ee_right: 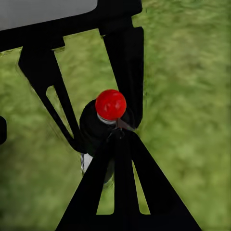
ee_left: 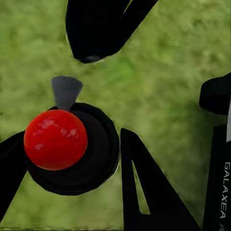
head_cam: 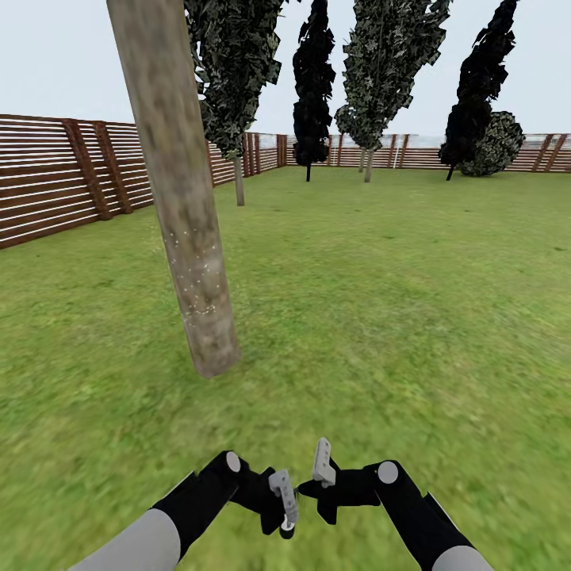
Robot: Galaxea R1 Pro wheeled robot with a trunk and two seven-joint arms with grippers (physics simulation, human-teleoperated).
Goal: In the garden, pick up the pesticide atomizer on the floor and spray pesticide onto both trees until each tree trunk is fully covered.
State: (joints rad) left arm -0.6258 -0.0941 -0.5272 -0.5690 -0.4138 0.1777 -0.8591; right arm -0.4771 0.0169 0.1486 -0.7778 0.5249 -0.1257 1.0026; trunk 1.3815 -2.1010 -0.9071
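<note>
A thick mottled grey-brown tree trunk rises close in front at the left, leaning slightly. Tiny white pesticide specks dot its lower part. The atomizer is a black round body with a red ball top and a grey nozzle. My left gripper is shut on it, one finger on each side. My right gripper is shut, its tips near the atomizer but not touching it. Both grippers, left and right, hang low over the grass.
Two more pale-trunked trees stand farther off. All-black trees and a round bush stand near the back fence. A brown slat fence runs along the left and rear. Open lawn lies to the right.
</note>
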